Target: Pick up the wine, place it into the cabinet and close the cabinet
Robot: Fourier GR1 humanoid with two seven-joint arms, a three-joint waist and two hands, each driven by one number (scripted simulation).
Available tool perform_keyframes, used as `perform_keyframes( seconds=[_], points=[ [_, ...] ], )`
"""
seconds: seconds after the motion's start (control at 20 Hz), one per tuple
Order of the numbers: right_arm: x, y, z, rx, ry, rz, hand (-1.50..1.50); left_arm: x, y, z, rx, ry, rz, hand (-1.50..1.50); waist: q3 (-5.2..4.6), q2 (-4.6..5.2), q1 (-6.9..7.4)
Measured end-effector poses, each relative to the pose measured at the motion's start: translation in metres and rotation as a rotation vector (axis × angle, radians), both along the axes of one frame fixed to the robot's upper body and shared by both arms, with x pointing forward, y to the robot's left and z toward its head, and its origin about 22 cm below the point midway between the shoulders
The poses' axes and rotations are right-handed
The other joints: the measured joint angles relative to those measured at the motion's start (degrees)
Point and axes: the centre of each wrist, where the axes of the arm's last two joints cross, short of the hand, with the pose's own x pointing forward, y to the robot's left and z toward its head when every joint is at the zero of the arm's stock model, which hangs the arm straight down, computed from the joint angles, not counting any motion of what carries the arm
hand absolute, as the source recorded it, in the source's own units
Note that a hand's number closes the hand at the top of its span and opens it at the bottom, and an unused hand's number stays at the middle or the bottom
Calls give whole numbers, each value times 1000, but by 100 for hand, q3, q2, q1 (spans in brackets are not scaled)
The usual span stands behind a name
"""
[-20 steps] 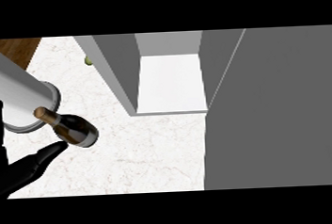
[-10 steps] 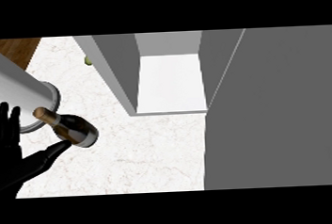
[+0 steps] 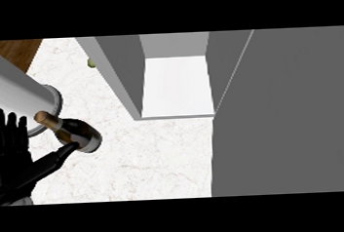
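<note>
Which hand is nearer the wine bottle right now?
Left. The left hand is open beside the wine bottle, on its left, thumb reaching to the bottle's base. The right hand is not in view.

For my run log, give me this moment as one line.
stage: reaching for wine | left hand: open, thumb touching wine bottle | bottle: upright on counter | cabinet: open | right hand: not in view

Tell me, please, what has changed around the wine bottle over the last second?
The left hand has moved further in from the view's left edge, its straight fingers now beside the wine bottle and its thumb reaching the bottle's base; it has not closed round it. The bottle, the open cabinet and its door stayed as they were.
</note>
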Motion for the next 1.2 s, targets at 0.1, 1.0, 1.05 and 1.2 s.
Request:
perform_keyframes(
  seconds=[0.1,1.0,1.05,1.2],
  points=[
    [0,1,1,-1,7,2,-150,2,6,-11,-3,8,0,-150,-1,-1,-8],
    [-1,-2,0,-5,6,-10,-150,9,19,-77,-29,24,-44,-150,1,-1,-7],
    [-1,-2,-2,0,6,-8,-150,8,21,-83,-33,24,-45,-150,0,0,-11],
    [1,-1,1,3,3,-7,-150,12,20,-90,-39,26,-44,-150,0,1,-6]
  ],
)
